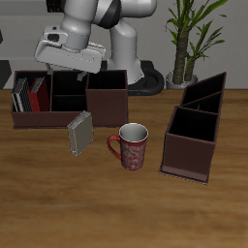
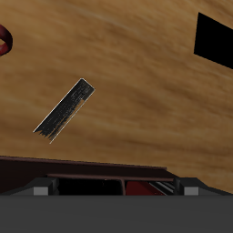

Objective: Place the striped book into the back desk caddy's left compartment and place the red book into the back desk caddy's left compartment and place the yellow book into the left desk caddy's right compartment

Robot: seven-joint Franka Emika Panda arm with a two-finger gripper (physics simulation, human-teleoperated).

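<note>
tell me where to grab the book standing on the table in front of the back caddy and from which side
Grip the yellow book at its top edge, coming straight down from above. It stands upright on the table, apart from the mug and the back desk caddy, so its two flat covers are free. The wrist view shows it as a thin strip, which suggests closing the pincer across that narrow thickness.

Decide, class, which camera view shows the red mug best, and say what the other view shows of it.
The exterior view shows the red mug best: it stands whole and upright on the table, handle and open rim visible, between the standing book and a desk caddy. The wrist view catches only a red sliver of it at the frame's edge.
</note>
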